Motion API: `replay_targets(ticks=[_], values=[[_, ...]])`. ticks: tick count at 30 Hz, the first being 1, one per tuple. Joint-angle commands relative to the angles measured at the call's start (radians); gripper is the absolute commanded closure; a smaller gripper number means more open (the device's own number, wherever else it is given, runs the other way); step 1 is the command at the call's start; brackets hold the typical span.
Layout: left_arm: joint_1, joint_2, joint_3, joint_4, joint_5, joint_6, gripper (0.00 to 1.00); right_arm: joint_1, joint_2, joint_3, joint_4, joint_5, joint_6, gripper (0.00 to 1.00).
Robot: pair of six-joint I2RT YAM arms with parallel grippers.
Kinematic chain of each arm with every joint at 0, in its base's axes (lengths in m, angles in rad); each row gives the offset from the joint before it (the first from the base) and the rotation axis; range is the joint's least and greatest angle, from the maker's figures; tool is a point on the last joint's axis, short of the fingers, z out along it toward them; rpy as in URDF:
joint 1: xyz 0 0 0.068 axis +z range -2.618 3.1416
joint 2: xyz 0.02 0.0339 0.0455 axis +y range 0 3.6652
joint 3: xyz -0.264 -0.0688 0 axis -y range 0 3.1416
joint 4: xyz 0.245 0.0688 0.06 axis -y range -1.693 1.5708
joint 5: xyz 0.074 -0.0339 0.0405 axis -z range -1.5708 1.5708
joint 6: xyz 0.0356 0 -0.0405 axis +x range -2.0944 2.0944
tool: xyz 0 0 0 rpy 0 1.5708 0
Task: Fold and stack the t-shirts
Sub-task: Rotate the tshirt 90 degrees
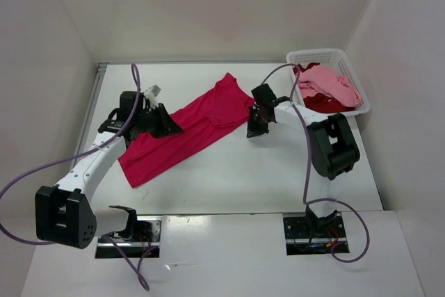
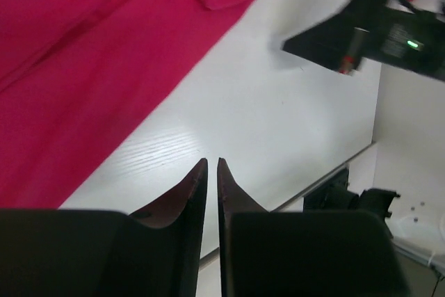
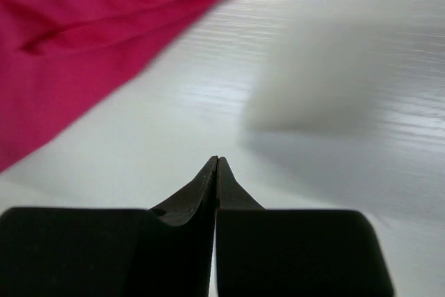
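A bright magenta-pink t-shirt (image 1: 191, 129) lies spread in a long diagonal strip across the table. My left gripper (image 1: 169, 124) hovers at its left edge. In the left wrist view the left gripper (image 2: 212, 161) is open by a narrow slit, with nothing between the fingers and bare table beneath. The shirt (image 2: 83, 67) fills the upper left of that view. My right gripper (image 1: 254, 129) sits just off the shirt's right end. Its wrist view shows the right gripper (image 3: 217, 159) shut and empty, with the shirt (image 3: 83, 39) to the upper left. A light pink t-shirt (image 1: 328, 83) and a dark red one (image 1: 321, 104) lie bunched in the basket.
The white perforated basket (image 1: 316, 53) stands at the back right corner against the wall. White walls close in the table on the left, back and right. The table's near edge runs just in front of both arm bases.
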Motion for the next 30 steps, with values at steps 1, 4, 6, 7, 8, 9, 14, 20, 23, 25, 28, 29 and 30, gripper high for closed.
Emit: replay_targets(ticks=[1, 4, 6, 7, 8, 9, 14, 20, 23, 25, 28, 29, 30], values=[[-0.064, 0.003, 0.044, 0.039, 0.027, 0.042, 0.84, -0.036, 0.045, 0.023, 0.059, 0.041, -0.028, 1.0], [-0.106, 0.012, 0.053, 0.039, 0.036, 0.051, 0.81, -0.045, 0.116, 0.099, 0.059, 0.041, -0.028, 1.0], [-0.124, 0.012, 0.053, 0.039, 0.036, 0.051, 0.8, -0.045, 0.212, 0.195, 0.059, 0.041, -0.028, 1.0], [-0.138, 0.012, 0.053, 0.039, 0.036, 0.051, 0.78, -0.045, 0.251, 0.232, 0.059, 0.041, -0.028, 1.0], [-0.149, 0.001, 0.053, 0.039, 0.036, 0.04, 0.77, -0.045, 0.341, 0.331, 0.059, 0.053, -0.028, 1.0], [-0.149, 0.001, 0.053, 0.039, 0.036, 0.025, 0.77, -0.045, 0.393, 0.397, 0.039, 0.053, -0.028, 1.0], [-0.209, -0.017, 0.114, 0.039, 0.036, -0.047, 0.73, -0.054, 0.889, 1.342, -0.276, 0.051, -0.048, 1.0], [-0.249, -0.069, 0.19, -0.057, -0.087, -0.057, 0.61, -0.065, 0.645, 1.235, -0.282, 0.044, -0.033, 0.74], [-0.181, -0.115, 0.139, -0.068, -0.096, -0.057, 0.56, -0.022, 0.302, 0.766, -0.083, 0.04, -0.051, 0.59], [-0.125, -0.126, 0.11, -0.077, -0.096, -0.046, 0.56, 0.007, 0.158, 0.44, 0.013, -0.02, 0.002, 0.55], [-0.033, -0.115, 0.047, -0.103, -0.113, -0.023, 0.53, 0.137, 0.01, 0.137, 0.154, -0.141, 0.119, 0.47], [-0.008, -0.115, 0.035, -0.112, -0.102, -0.014, 0.51, 0.227, -0.007, 0.079, 0.247, -0.165, 0.195, 0.45], [0.018, -0.105, 0.035, -0.113, -0.102, -0.004, 0.51, 0.271, -0.016, -0.005, 0.292, -0.177, 0.24, 0.44]])
